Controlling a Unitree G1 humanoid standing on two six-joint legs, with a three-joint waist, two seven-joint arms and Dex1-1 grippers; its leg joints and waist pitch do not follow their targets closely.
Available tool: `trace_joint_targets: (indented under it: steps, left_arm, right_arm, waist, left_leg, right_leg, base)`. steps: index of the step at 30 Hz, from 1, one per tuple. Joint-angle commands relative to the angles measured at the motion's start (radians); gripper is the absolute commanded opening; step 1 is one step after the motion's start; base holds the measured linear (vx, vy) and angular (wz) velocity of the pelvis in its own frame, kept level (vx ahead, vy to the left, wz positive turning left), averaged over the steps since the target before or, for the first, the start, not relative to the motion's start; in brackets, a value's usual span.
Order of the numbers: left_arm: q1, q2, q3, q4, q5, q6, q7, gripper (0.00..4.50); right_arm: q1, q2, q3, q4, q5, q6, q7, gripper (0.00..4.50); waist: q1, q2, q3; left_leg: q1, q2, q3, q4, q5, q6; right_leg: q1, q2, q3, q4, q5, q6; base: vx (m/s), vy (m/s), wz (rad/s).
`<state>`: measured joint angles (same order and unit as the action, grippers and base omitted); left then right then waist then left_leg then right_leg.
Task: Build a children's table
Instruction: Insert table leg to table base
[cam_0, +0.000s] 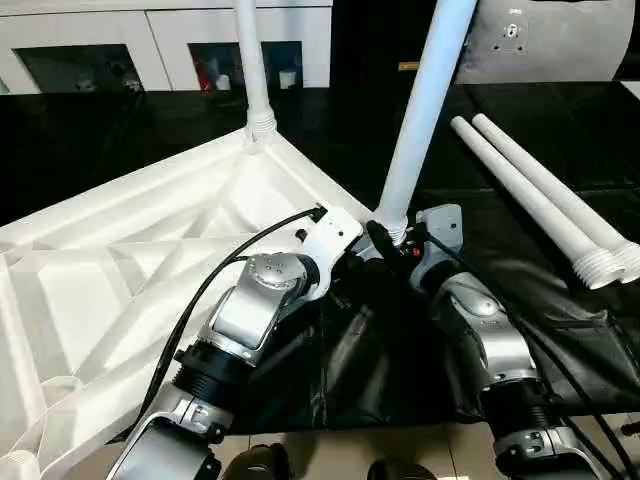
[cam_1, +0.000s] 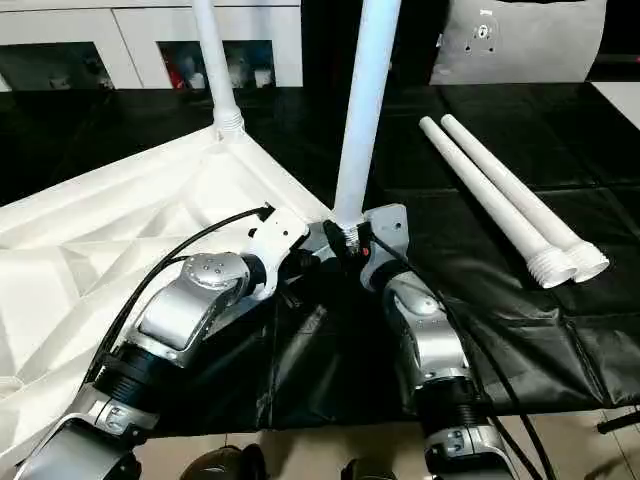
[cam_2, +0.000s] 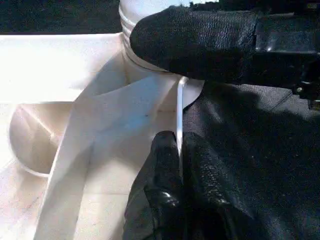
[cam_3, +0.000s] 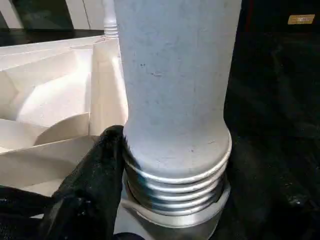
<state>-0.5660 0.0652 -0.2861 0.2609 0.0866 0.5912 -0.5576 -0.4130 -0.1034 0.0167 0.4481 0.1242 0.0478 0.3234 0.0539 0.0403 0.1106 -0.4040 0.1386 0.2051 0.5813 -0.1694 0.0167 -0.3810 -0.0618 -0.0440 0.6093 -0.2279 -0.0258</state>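
Note:
The white table top (cam_0: 130, 250) lies upside down with its ribbed underside up. One leg (cam_0: 252, 60) stands upright in the far corner socket. A second leg (cam_0: 425, 100) stands in the near right corner socket. My right gripper (cam_0: 393, 243) is shut on its threaded collar (cam_3: 175, 185), with one black finger (cam_3: 95, 185) pressed against the collar's side. My left gripper (cam_2: 179, 160) is shut on the thin rim wall (cam_2: 179, 110) of the top, right beside that socket. Two loose legs (cam_0: 540, 200) lie side by side on the right, their threaded ends toward me.
The black cover (cam_0: 500, 130) of the work table is wrinkled near the front edge (cam_0: 400, 420). A white glass-door cabinet (cam_0: 170, 40) stands behind, and a grey panel (cam_0: 545, 40) leans at the back right.

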Motion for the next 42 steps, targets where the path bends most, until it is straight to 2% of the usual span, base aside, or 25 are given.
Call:
trace_joint_targets:
  steps: [1, 7, 8, 9, 11, 15, 22, 25, 26, 28, 31, 36, 40, 42]
  left_arm:
    - [0.000, 0.006, 0.006, -0.038, -0.016, -0.036, -0.006, 0.00]
    - [0.006, 0.036, -0.008, -0.035, -0.007, -0.051, -0.027, 0.00]
    - [0.006, 0.039, -0.007, -0.034, -0.008, -0.052, -0.027, 0.00]
    - [0.005, 0.042, -0.006, -0.033, -0.009, -0.053, -0.028, 0.00]
    - [0.005, 0.044, -0.005, -0.032, -0.010, -0.053, -0.028, 0.00]
    - [0.002, 0.059, -0.009, -0.023, -0.009, -0.065, -0.033, 0.00]
    - [0.002, 0.084, -0.019, -0.014, -0.003, -0.082, -0.050, 0.00]
    - [0.000, 0.102, -0.028, -0.002, 0.006, -0.098, -0.059, 0.00]
    - [-0.001, 0.120, -0.042, 0.007, 0.012, -0.117, -0.080, 0.00]
    - [-0.002, 0.134, -0.054, 0.010, 0.013, -0.133, -0.103, 0.00]
    - [-0.001, 0.159, -0.075, 0.011, 0.015, -0.157, -0.147, 0.00]
    - [0.007, 0.250, -0.152, 0.015, 0.024, -0.262, -0.298, 0.00]
    - [0.016, 0.300, -0.189, 0.008, 0.027, -0.325, -0.389, 0.00]
    - [0.020, 0.337, -0.212, 0.000, 0.025, -0.379, -0.460, 0.00]
  right_arm:
    - [0.048, -0.016, -0.010, 0.082, -0.022, 0.049, -0.030, 2.68]
    - [0.049, -0.031, 0.000, 0.090, -0.032, 0.029, -0.014, 2.68]
    - [0.051, -0.029, -0.008, 0.089, -0.020, 0.030, -0.003, 3.03]
    - [0.053, -0.030, -0.011, 0.087, -0.016, 0.030, 0.003, 3.03]
    - [0.055, -0.031, -0.012, 0.085, -0.013, 0.031, 0.007, 3.40]
    - [0.064, -0.040, -0.009, 0.075, -0.002, 0.024, 0.025, 3.63]
    - [0.090, -0.062, -0.021, 0.036, 0.023, 0.011, 0.074, 4.36]
    - [0.121, -0.099, -0.005, -0.010, 0.038, -0.007, 0.158, 4.47]
    - [0.148, -0.141, 0.010, -0.060, 0.067, -0.011, 0.259, 4.47]
    - [0.159, -0.168, 0.014, -0.089, 0.088, -0.006, 0.315, 4.47]
    - [0.169, -0.218, 0.018, -0.130, 0.114, 0.007, 0.400, 4.47]
    - [0.138, -0.359, 0.016, -0.167, 0.151, 0.052, 0.596, 4.47]
    - [0.113, -0.410, 0.021, -0.181, 0.174, 0.077, 0.687, 4.47]
    - [0.096, -0.440, 0.041, -0.197, 0.172, 0.087, 0.736, 4.47]
  waist:
    - [0.002, -0.015, -0.057]
    - [0.003, -0.017, -0.059]
    - [0.003, -0.017, -0.060]
    - [0.004, -0.016, -0.061]
    - [0.004, -0.015, -0.060]
    - [0.006, -0.017, -0.063]
    - [0.008, -0.017, -0.067]
    - [0.009, -0.020, -0.068]
    - [0.010, -0.019, -0.069]
    - [0.010, -0.020, -0.071]
    - [0.006, -0.018, -0.071]
    - [0.015, -0.017, -0.072]
    - [0.020, -0.017, -0.072]
    - [0.027, -0.017, -0.072]
  left_leg:
    - [0.030, 0.104, -0.057, -0.079, -0.209, 0.067]
    - [0.027, 0.103, -0.055, -0.077, -0.193, 0.069]
    - [0.028, 0.103, -0.055, -0.077, -0.192, 0.069]
    - [0.028, 0.104, -0.055, -0.076, -0.190, 0.070]
    - [0.029, 0.104, -0.055, -0.077, -0.192, 0.070]
    - [0.027, 0.104, -0.055, -0.076, -0.184, 0.073]
    - [0.026, 0.103, -0.053, -0.072, -0.161, 0.086]
    - [0.023, 0.101, -0.054, -0.069, -0.157, 0.096]
    - [0.023, 0.100, -0.053, -0.066, -0.153, 0.103]
    - [0.019, 0.099, -0.055, -0.064, -0.133, 0.119]
    - [0.021, 0.100, -0.055, -0.062, -0.131, 0.134]
    - [0.026, 0.103, -0.054, -0.058, -0.121, 0.146]
    - [0.027, 0.106, -0.054, -0.058, -0.118, 0.148]
    - [0.030, 0.107, -0.052, -0.057, -0.119, 0.143]
  right_leg:
    - [0.024, -0.109, 0.056, -0.085, -0.169, -0.214]
    - [0.026, -0.111, 0.057, -0.084, -0.146, -0.214]
    - [0.026, -0.112, 0.057, -0.084, -0.147, -0.215]
    - [0.026, -0.113, 0.058, -0.084, -0.144, -0.217]
    - [0.024, -0.111, 0.057, -0.084, -0.145, -0.218]
    - [0.027, -0.112, 0.057, -0.083, -0.132, -0.220]
    - [0.030, -0.112, 0.056, -0.080, -0.113, -0.221]
    - [0.034, -0.113, 0.055, -0.080, -0.107, -0.218]
    - [0.036, -0.113, 0.055, -0.082, -0.106, -0.216]
    - [0.039, -0.111, 0.053, -0.078, -0.074, -0.221]
    - [0.036, -0.108, 0.050, -0.077, -0.061, -0.232]
    - [0.036, -0.107, 0.050, -0.070, -0.027, -0.245]
    - [0.035, -0.108, 0.049, -0.066, -0.020, -0.249]
    - [0.033, -0.108, 0.049, -0.064, -0.023, -0.254]
  base:
    - [0.000, 0.000, 0.00]
    - [0.000, 0.000, 0.00]
    - [0.000, 0.000, 0.00]
    - [0.000, 0.000, 0.00]
    - [0.000, 0.000, 0.00]
    - [0.000, 0.000, 0.00]
    - [0.000, 0.000, 0.00]
    - [0.000, 0.000, 0.00]
    - [0.000, 0.000, 0.00]
    - [0.000, 0.000, 0.00]
    - [0.000, 0.000, 0.00]
    - [0.000, 0.000, 0.00]
    - [0.000, 0.000, 0.00]
    - [0.000, 0.000, 0.00]
